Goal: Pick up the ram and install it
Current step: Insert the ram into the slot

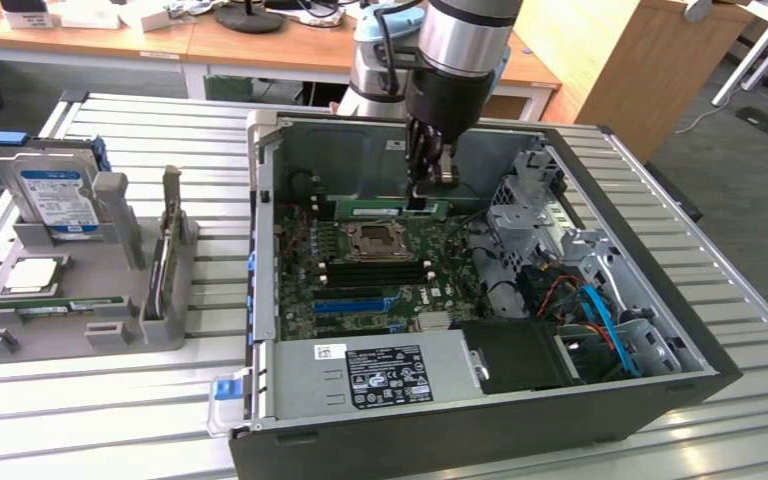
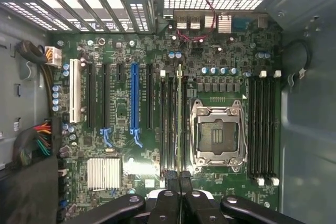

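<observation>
Wrist view: gripper (image 2: 181, 178) pinched together at the end of the ram (image 2: 179, 114), beside CPU socket (image 2: 216, 135). Judgement: press straight down, keeping stick vertical.

The motherboard (image 1: 357, 285) is dark green, with one blue slot (image 2: 134, 98) and one white slot (image 2: 75, 90) among black ones. The ram (image 1: 377, 210) standing on it is brighter green. The end effector (image 1: 424, 198) above it is black. Around it, the bench (image 1: 91, 420) is silvery, ribbed in stripes.

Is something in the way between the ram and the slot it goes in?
Nothing visible. The gripper holds the ram edge-on, lined up along the black memory slots beside the open processor socket. Those slots look empty.
</observation>
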`<state>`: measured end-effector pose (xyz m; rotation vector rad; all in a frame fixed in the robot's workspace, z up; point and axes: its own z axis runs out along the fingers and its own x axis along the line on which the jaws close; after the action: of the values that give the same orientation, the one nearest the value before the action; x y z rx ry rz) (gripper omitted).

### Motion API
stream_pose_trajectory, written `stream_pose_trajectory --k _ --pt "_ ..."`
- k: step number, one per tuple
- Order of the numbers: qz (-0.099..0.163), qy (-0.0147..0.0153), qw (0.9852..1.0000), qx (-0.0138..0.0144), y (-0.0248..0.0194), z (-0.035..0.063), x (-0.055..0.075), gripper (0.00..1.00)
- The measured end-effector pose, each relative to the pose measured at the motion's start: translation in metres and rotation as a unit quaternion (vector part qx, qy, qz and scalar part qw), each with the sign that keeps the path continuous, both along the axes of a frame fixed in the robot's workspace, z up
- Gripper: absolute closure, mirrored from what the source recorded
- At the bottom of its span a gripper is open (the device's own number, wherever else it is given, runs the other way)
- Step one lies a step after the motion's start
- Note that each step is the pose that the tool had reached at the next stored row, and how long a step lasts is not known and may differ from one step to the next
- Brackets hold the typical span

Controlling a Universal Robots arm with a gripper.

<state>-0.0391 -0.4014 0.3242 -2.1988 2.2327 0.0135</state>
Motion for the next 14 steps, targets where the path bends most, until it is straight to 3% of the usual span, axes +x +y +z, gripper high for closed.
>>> stream_pose_trajectory --k 8,14 --pt "0.0 0.0 1.0 0.0 0.0 -0.0031 0.0 0.88" --pt "0.0 0.0 1.0 0.0001 -0.006 -0.0031 0.0 0.88"
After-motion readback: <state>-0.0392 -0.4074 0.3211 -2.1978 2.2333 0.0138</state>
